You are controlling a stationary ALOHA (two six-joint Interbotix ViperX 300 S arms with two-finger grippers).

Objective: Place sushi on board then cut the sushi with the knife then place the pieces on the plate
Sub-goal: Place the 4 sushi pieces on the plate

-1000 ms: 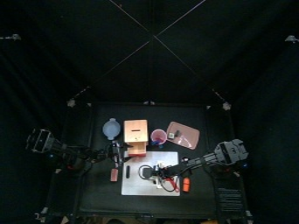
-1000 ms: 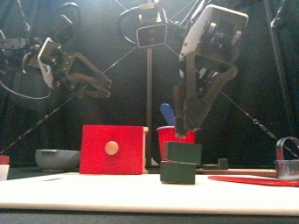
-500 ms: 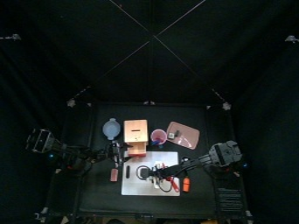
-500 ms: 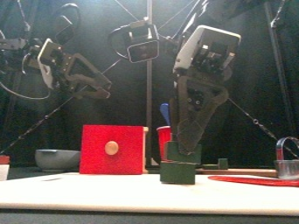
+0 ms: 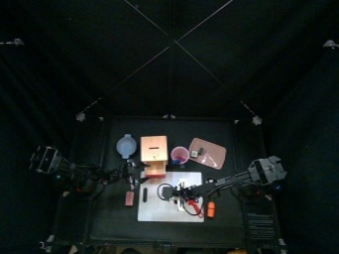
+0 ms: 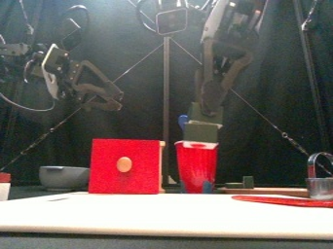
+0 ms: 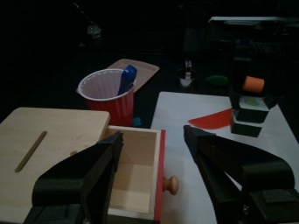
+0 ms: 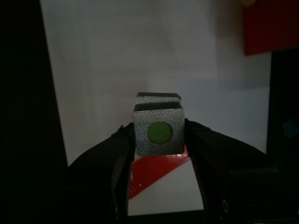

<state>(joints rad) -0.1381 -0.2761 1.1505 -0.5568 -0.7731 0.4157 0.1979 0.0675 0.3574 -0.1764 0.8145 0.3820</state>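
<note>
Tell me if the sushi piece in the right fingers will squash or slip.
Probably stiff: the sushi piece shows square edges while pinched by the right fingers. Likely light, held clear above the white board by a side pinch alone. Flat faces should not roll.

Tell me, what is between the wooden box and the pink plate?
The red cup stands between the wooden box and the pink plate, as the top view shows.
</note>
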